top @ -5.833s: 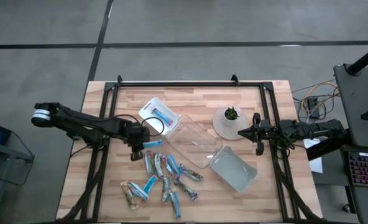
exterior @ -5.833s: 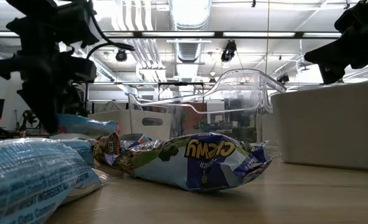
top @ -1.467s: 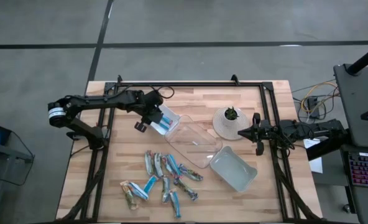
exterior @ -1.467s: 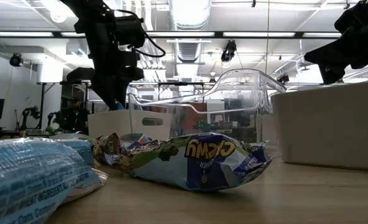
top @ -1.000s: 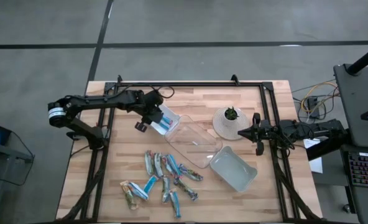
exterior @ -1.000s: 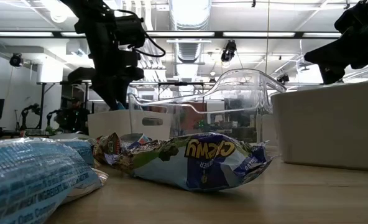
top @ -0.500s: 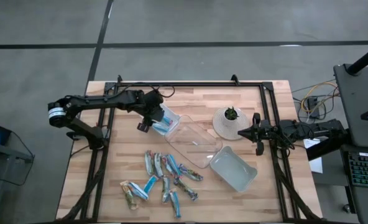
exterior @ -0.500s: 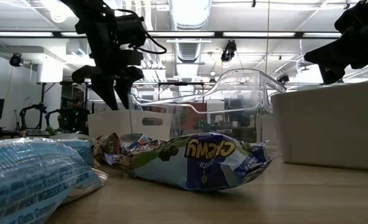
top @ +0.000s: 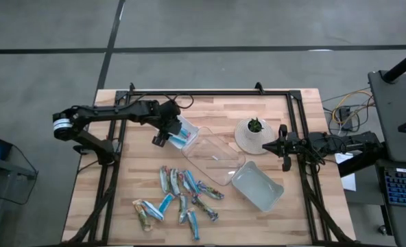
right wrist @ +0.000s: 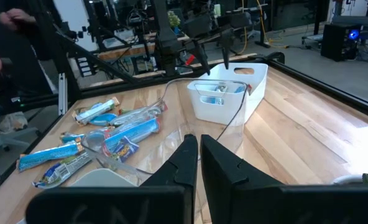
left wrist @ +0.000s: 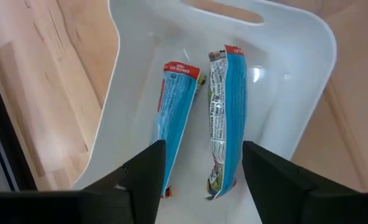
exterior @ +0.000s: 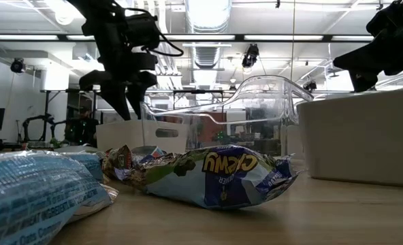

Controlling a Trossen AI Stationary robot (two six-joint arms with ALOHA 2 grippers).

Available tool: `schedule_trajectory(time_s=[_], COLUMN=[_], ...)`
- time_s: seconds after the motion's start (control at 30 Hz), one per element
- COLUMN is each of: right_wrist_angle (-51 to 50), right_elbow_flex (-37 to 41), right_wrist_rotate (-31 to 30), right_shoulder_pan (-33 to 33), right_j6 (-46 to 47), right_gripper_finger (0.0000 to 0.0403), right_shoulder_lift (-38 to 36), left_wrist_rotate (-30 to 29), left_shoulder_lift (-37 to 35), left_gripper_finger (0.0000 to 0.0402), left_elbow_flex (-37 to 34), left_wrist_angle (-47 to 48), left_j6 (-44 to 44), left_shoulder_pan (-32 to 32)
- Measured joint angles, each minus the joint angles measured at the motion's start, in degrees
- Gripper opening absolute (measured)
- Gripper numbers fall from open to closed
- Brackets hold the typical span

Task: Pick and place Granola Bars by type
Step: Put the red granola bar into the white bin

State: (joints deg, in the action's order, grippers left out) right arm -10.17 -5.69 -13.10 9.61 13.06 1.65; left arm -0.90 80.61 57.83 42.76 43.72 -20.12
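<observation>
Two bright blue granola bars (left wrist: 199, 124) are seen lying side by side in the white tray (left wrist: 308, 81), under the left gripper (left wrist: 199, 180), whose fingers are spread and empty. It should be lifted straight up, so the tray is not knocked. The loose pile (top: 182, 199) waits nearer. The right gripper (right wrist: 198, 152), pressed together, is parked by the plant. Wrapper types in the pile are hard to read.

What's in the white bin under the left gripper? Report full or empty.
Partly filled: two bright blue bars lie side by side in the white bin; left gripper open above.
</observation>
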Motion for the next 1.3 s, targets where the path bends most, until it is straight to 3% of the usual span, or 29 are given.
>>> schedule_trajectory(time_s=[0.17,0.33,0.5,0.97,1.13,1.3], right_wrist_angle=[0.00,0.00,0.00,0.00,0.00,0.00], right_elbow_flex=[-0.01,-0.01,-0.01,0.01,0.00,0.01], right_wrist_rotate=[0.00,0.00,0.01,0.01,0.01,0.02], right_shoulder_pan=[-0.01,-0.01,-0.01,-0.01,0.00,-0.01], right_j6=[0.00,0.00,0.00,0.00,0.00,0.00], right_gripper_finger=[0.0013,0.0013,0.0013,0.0013,0.0013,0.0013], right_shoulder_lift=[0.00,-0.01,-0.02,0.00,-0.01,-0.02], left_wrist_rotate=[-1.31,-5.39,-5.62,-5.58,-5.38,-4.42], left_shoulder_lift=[-0.40,-1.54,-2.02,-2.06,-2.08,-2.08], left_gripper_finger=[0.0147,0.0077,0.0010,0.0000,0.0000,0.0000], left_elbow_flex=[1.20,2.47,4.57,18.51,22.23,23.19], left_wrist_angle=[3.97,6.53,9.10,27.13,31.59,32.75], left_j6=[-0.76,-1.28,-6.00,-26.96,-40.78,-63.25], left_shoulder_pan=[0.04,0.04,0.04,2.88,5.12,8.02])
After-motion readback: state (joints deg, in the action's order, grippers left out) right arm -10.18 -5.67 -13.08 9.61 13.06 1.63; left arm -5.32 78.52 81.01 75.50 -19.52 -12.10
